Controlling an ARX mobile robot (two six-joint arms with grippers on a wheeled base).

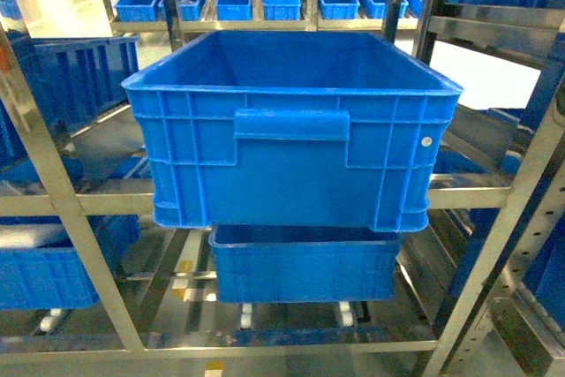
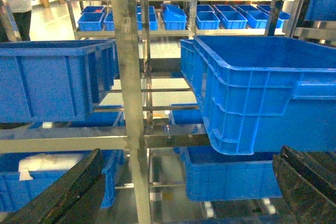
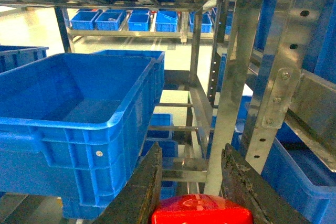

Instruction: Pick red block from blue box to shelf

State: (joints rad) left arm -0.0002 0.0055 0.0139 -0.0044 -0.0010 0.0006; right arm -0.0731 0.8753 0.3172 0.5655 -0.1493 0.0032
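- The right gripper (image 3: 191,192) has its fingers clenched on the red block (image 3: 202,211), carried in front of the shelf (image 3: 233,77); judged step: placing.
- Next move needs a bare tier beside the dark blue crate (image 1: 291,125).
- Only the right wrist view shows the block.
- The left gripper (image 2: 184,192) has its fingers spread, released; the head view shows neither gripper.

Ahead of your right claw (image 3: 197,182) stands the steel shelf (image 3: 231,93); a big blue ribbed crate (image 1: 291,139) rests on its tier to the claw's left.
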